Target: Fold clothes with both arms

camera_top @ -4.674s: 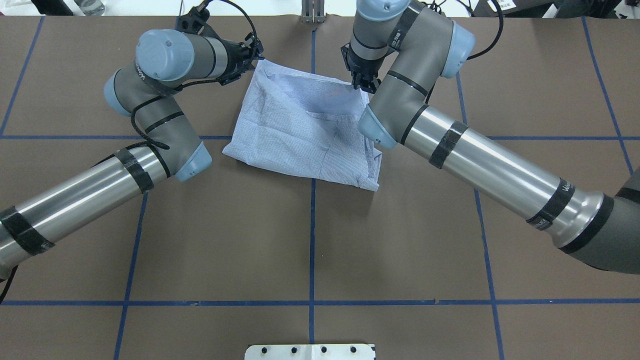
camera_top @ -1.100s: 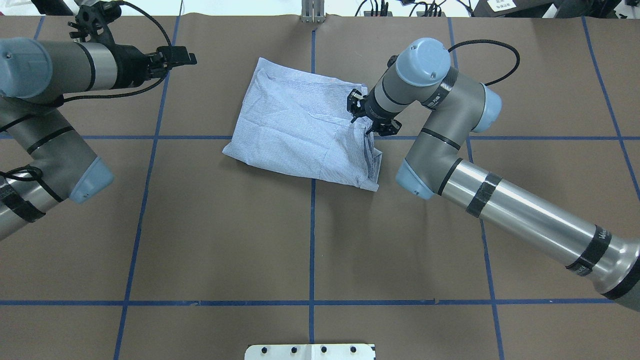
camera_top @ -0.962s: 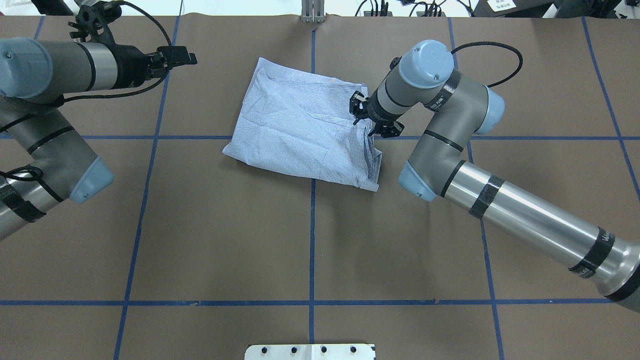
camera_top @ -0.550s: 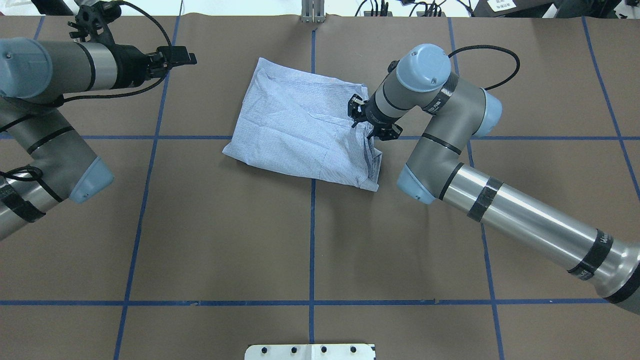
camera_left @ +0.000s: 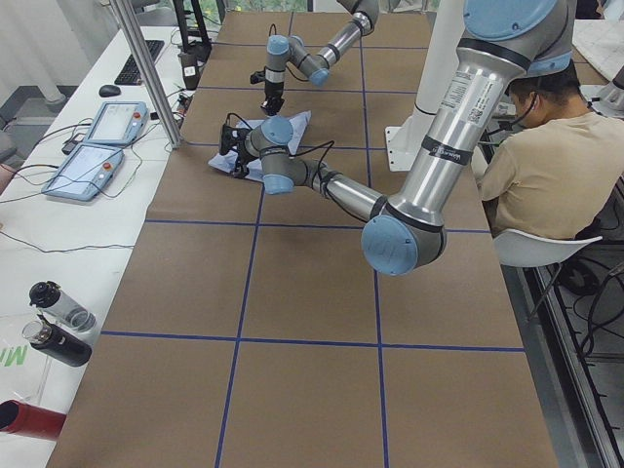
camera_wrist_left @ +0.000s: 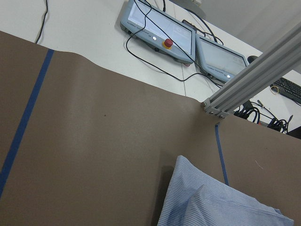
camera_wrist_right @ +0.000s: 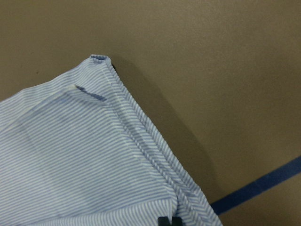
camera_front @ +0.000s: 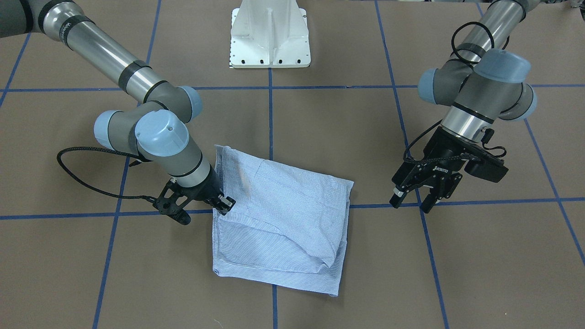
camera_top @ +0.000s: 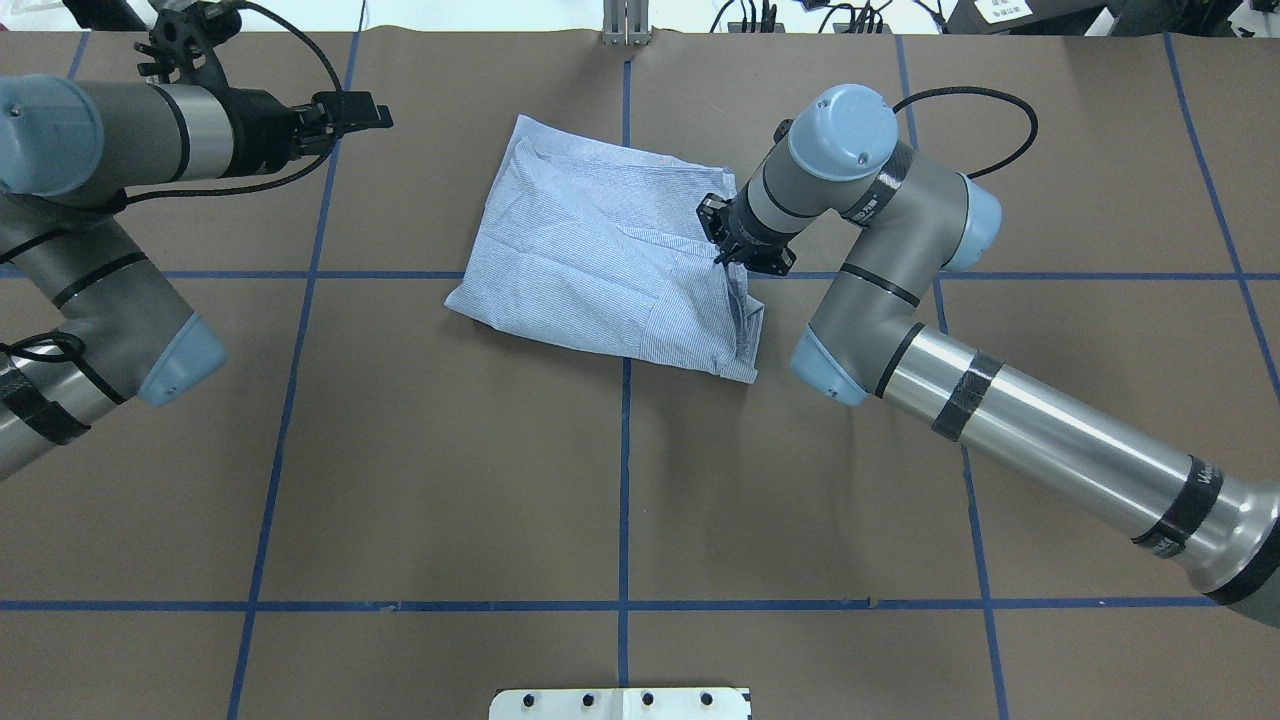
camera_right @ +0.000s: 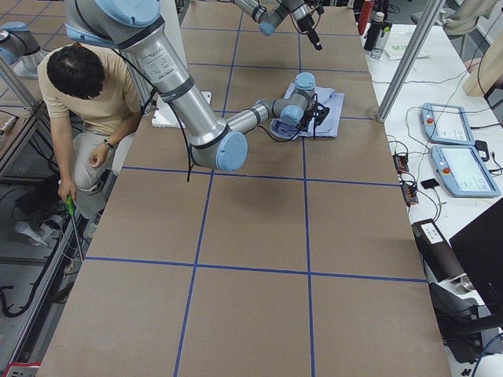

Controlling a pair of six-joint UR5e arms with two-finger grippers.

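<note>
Astride the centre tape line (camera_top: pixel 624 480), towards its far end from the robot, lies the shirt (camera_top: pixel 600 250). It is already doubled into a rough, skewed rectangle, with a little more cloth on the left of the line than on the right.

A few seconds ago both grippers were at the shirt's two far corners, one on either side of the line. Since then the left gripper (camera_front: pixel 411 204) has drawn back. It now hangs well to the left of the line, clear of the cloth, its jaws parted and empty.

The right gripper (camera_front: pixel 225 204) has come part-way down the shirt's edge on the right of the line. Over the last second it has only nudged about there, ending tucked in against the hem. In the right wrist view the fingertips (camera_wrist_right: pixel 168 221) show only as a small dark tip at the bottom of the frame, with the seams puckering towards it. So the jaws look pinched together on the hem, though so little of them shows that I would not swear to it.

I take this to mean the two-armed fold is done and the right arm is working alone. Its next move is probably to tidy that loose side or draw it inward over the line. A one-sided pull could drag the whole bundle rather than fold it.
</note>
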